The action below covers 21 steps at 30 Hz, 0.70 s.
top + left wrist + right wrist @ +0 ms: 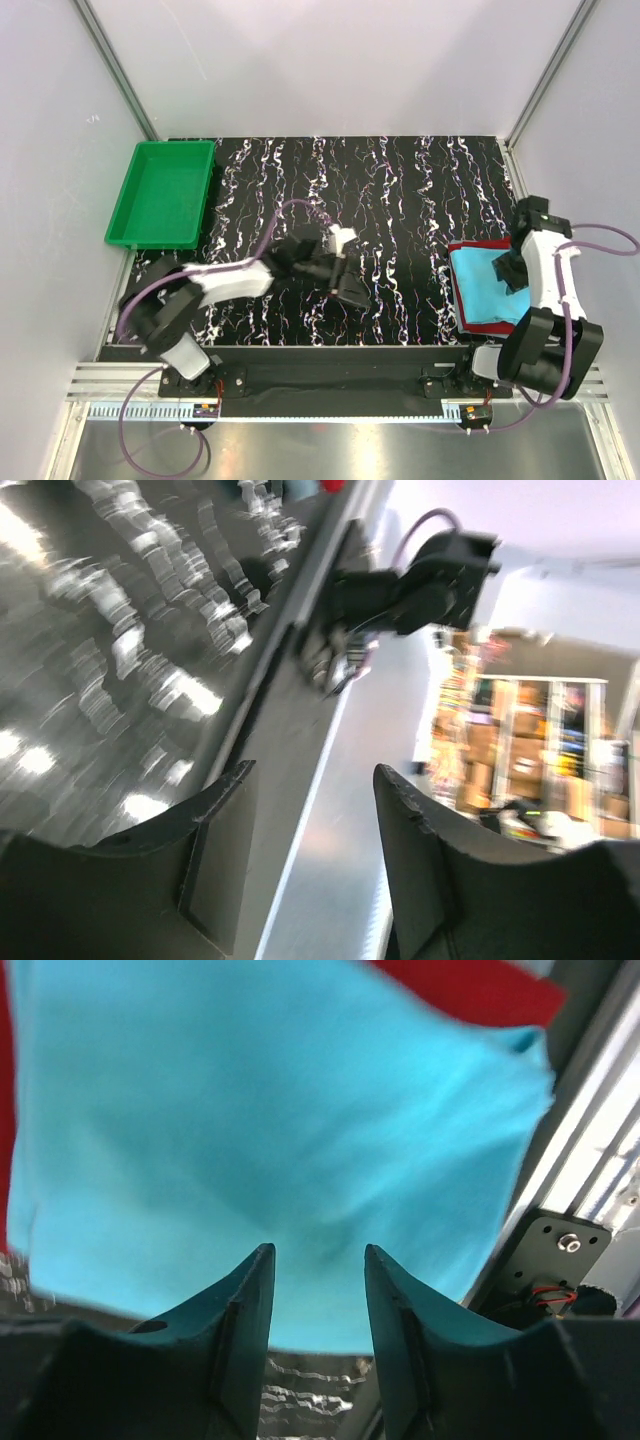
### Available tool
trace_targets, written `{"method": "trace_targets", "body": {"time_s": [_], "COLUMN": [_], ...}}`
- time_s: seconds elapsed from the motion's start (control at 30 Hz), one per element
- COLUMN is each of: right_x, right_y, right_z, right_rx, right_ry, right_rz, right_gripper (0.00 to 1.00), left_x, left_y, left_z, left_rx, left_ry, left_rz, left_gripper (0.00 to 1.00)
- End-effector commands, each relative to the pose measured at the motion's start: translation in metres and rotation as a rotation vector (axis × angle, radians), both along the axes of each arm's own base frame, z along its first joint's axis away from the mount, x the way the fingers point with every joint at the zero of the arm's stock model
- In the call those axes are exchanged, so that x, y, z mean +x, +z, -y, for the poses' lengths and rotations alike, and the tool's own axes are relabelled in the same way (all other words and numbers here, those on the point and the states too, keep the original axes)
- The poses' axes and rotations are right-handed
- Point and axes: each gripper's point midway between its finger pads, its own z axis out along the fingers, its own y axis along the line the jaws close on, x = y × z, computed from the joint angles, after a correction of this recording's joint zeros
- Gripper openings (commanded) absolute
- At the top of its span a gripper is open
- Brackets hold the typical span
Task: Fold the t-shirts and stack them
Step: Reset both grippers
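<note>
The turquoise t-shirt (482,284) lies folded on top of the dark red t-shirt (478,246) at the right side of the table. In the right wrist view the turquoise shirt (270,1120) fills the frame, with the red shirt (470,985) showing at its top edge. My right gripper (510,272) is open and empty just above the turquoise shirt, its tips (318,1252) apart over the cloth. My left gripper (350,290) is open and empty above the middle of the table; its view (312,770) looks past the table's near edge.
A green plastic tray (125,205) stands at the back left. The tabletop is a black mat with white streaks (400,200). Grey walls close in the sides and back. The right arm's base (420,580) shows in the left wrist view.
</note>
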Motion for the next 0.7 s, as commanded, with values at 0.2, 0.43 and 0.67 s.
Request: {"method": "trace_targets", "body": {"time_s": [0.2, 0.43, 0.67], "right_x": [-0.032, -0.044, -0.042], "right_y": [-0.007, -0.025, -0.036], "right_z": [0.059, 0.079, 0.078], "right_rx": [-0.073, -0.044, -0.028], "right_ry": [-0.255, -0.325, -0.353], "right_rz": [0.025, 0.000, 0.011], "right_gripper": [0.36, 0.19, 0.00], "left_x": [-0.004, -0.004, 0.008], "left_y": [0.038, 0.022, -0.014], "left_z": [0.157, 0.221, 0.246], "left_rx": [-0.239, -0.191, -0.084], "left_ry": [-0.041, 0.004, 0.145], "left_rz": [0.019, 0.056, 0.009], "left_gripper": [0.52, 0.54, 0.47]}}
